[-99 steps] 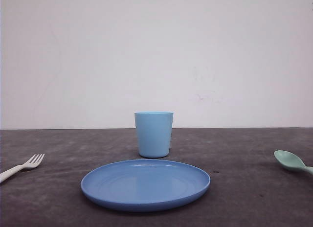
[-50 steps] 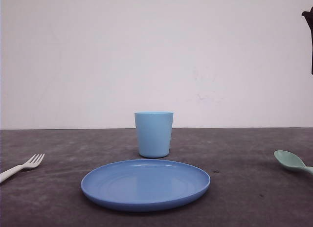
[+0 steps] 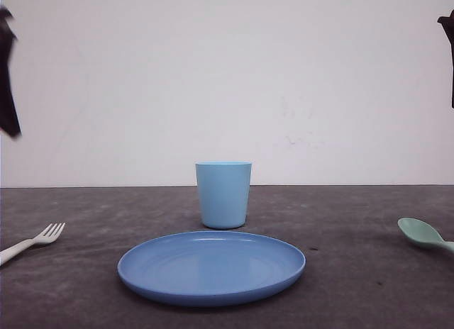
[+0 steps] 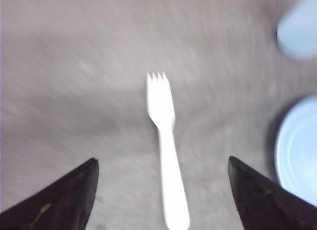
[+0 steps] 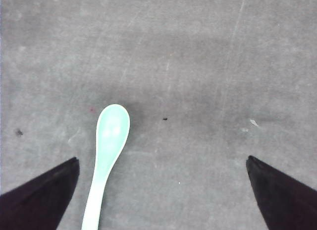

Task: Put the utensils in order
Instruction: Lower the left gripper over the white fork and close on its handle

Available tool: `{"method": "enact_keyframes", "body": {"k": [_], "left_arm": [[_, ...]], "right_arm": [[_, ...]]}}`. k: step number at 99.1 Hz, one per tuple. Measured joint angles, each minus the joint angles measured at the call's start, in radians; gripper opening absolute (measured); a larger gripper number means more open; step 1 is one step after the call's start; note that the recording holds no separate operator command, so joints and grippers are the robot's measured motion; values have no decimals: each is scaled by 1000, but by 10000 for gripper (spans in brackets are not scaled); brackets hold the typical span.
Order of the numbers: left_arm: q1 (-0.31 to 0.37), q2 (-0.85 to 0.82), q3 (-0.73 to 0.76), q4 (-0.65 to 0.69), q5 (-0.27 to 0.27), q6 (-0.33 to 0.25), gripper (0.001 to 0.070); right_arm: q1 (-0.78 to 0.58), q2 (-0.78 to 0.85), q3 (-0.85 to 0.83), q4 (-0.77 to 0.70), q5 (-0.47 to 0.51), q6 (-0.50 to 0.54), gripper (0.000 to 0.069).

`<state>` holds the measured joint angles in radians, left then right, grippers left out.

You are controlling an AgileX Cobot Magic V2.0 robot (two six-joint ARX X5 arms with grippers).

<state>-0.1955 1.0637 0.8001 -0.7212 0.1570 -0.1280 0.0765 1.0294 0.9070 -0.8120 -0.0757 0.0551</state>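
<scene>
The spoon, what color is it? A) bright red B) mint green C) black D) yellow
B: the spoon lying on the dark gray table is pale mint green, seen between the open fingers of the right gripper and also at the right edge of the front view.

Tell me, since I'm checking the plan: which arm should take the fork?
Probably left. The left gripper, open, hovers with the fork between its fingers; the right gripper hangs over the spoon.
</scene>
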Motion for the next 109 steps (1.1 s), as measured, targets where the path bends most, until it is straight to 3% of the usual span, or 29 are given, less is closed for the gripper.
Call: {"method": "enact_keyframes", "body": {"k": [9,32,49,93,109], "left_arm": [[-37,64,-8,3,-9,-23,508],[-105,208,-8,97,-103,-53,489],[-119,282,-8,140,-109,-61,434],[-174,385,-8,196,-208,-72,428],[-174,399,-8,197,-214,-79,415]], "right_arm": [[0,0,0,0,0,0,680],[0,0,0,0,0,0,680],[0,0,0,0,0,0,680],[0,0,0,0,0,0,680],[0,0,0,0,0,0,680]]}}
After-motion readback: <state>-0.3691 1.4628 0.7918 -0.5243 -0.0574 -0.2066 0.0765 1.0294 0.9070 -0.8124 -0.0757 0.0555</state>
